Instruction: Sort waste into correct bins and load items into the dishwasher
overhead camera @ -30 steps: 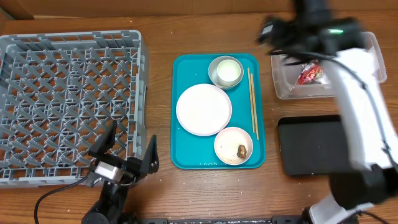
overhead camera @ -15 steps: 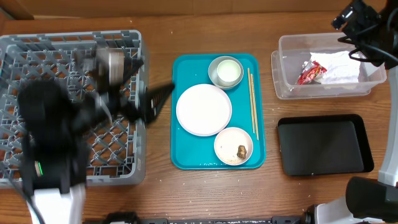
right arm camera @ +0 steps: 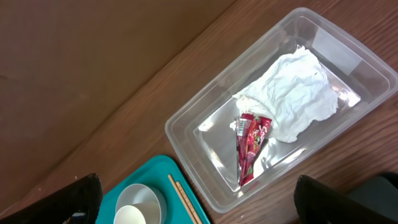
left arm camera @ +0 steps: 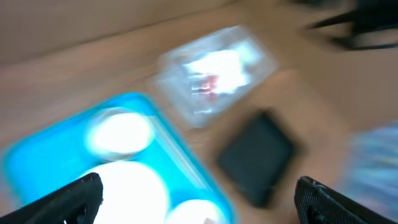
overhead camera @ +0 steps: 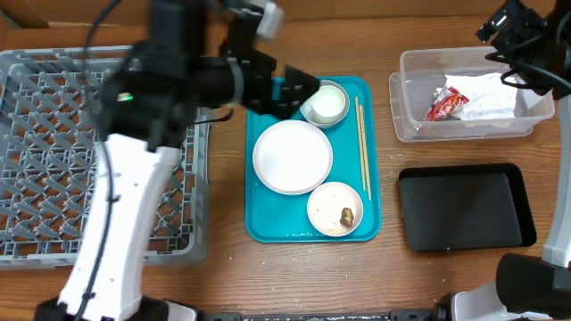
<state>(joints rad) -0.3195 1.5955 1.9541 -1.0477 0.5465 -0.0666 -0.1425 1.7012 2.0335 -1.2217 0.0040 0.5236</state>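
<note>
One crumpled napkin [right arm camera: 289, 93] lies in the clear tub [right arm camera: 186, 134].

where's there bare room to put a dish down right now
The black tray is bare, as is the visible dish rack floor. Bare tabletop runs in front of the teal tray. The teal tray itself is crowded with dishes, and the left claw hangs over its far corner.

Soft, even light; left wrist view smeared by motion blur (the left arm [overhead camera: 178, 76] overhead too), right wrist sharp.
</note>
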